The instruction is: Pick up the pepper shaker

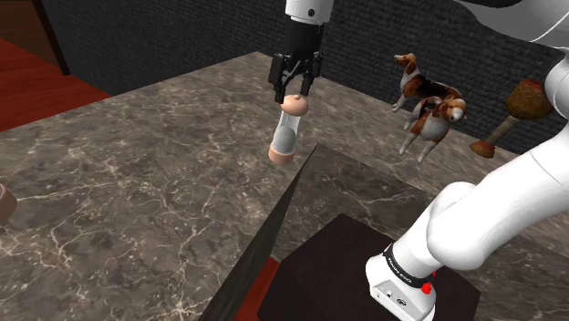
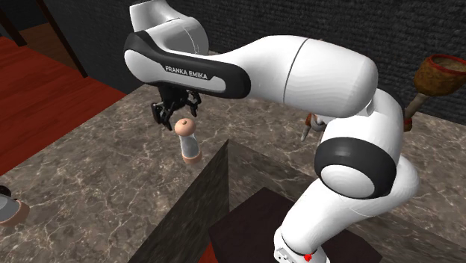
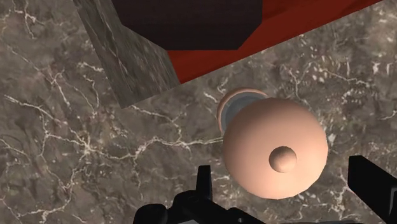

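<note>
Where it stands: pepper shaker [image 1: 285, 129] on the marble counter [image 1: 137, 182], near the raised step
Claw [image 1: 294, 93]: spread wide just above the domed cap; holding nothing
Handling: probably light, rigid, smooth; dome slippery; clasp the body below the cap

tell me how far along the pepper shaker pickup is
Done: the gripper sits right above the shaker, jaws open to either side of its round top. In hand: nothing is gripped, since the jaws do not touch it and the shaker appears to stand on the counter. Left: probably lower a little, shut the jaws on it, then lift.
</note>
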You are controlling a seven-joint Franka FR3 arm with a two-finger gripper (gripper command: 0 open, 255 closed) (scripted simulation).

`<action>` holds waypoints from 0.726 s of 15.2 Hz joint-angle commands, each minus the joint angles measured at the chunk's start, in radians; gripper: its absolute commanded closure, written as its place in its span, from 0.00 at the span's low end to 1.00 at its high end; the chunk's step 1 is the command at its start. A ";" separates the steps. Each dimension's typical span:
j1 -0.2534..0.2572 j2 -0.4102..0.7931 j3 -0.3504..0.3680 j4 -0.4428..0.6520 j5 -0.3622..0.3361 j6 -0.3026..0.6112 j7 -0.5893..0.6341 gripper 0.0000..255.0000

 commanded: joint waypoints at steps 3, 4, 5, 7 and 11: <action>0.001 -0.008 0.001 -0.043 0.002 0.036 -0.001 0.00; 0.001 -0.008 0.001 -0.043 0.002 0.036 -0.001 1.00; 0.001 -0.008 0.001 -0.044 0.002 0.036 -0.001 1.00; 0.001 -0.008 0.001 -0.044 0.002 0.036 -0.001 1.00; 0.001 -0.010 0.000 -0.048 0.002 0.038 -0.002 1.00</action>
